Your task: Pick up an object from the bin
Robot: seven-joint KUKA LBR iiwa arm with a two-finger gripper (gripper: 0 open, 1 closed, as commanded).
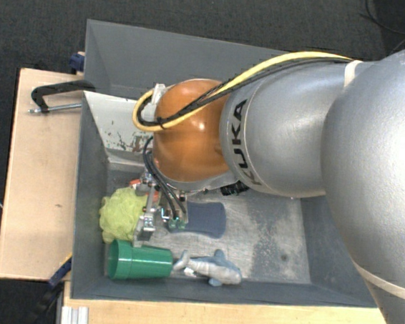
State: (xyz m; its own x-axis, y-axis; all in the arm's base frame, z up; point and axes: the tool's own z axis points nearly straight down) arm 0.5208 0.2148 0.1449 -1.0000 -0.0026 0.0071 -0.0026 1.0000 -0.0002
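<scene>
Plainly, the grey bin (128, 49) leaves me little room: my arm (299, 132) reaches in from the right, low over its left half, and a careless descent could shove the green cup (138, 261) or the yellow-green fuzzy ball (119, 214) into the left wall instead of catching either. My pincer (157, 216) hangs just beside the ball, above the cup; whether it is apart or together I cannot tell
</scene>
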